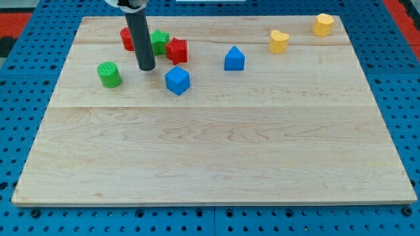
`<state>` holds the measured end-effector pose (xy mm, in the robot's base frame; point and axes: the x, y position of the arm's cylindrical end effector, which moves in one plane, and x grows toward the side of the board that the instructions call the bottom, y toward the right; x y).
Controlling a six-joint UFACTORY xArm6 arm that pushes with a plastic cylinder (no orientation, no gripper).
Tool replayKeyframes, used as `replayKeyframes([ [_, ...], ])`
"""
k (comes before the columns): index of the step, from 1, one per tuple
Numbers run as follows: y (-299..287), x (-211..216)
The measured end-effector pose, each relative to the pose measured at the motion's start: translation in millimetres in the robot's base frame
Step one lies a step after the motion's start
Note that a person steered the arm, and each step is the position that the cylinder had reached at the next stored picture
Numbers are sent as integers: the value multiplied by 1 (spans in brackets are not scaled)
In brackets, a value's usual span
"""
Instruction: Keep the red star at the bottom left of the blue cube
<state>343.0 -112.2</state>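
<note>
The red star [176, 50] lies near the view's top, left of centre. The blue cube [177, 80] sits just below it, about straight under it. My tip [146, 67] stands on the board to the left of both, lower left of the red star and upper left of the blue cube, touching neither. A green star [159, 42] sits against the red star's left side, partly behind my rod.
A red block [126, 39] sits behind my rod at the top left. A green cylinder [109, 74] lies left of my tip. A blue pentagon-like block [234, 59] sits right of the red star. A yellow heart [279, 41] and a yellow block [323, 24] lie at the top right.
</note>
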Motion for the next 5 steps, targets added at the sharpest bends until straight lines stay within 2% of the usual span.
replayKeyframes([
  [1,31,17],
  [2,31,33],
  [3,26,28],
  [4,17,4],
  [5,55,4],
])
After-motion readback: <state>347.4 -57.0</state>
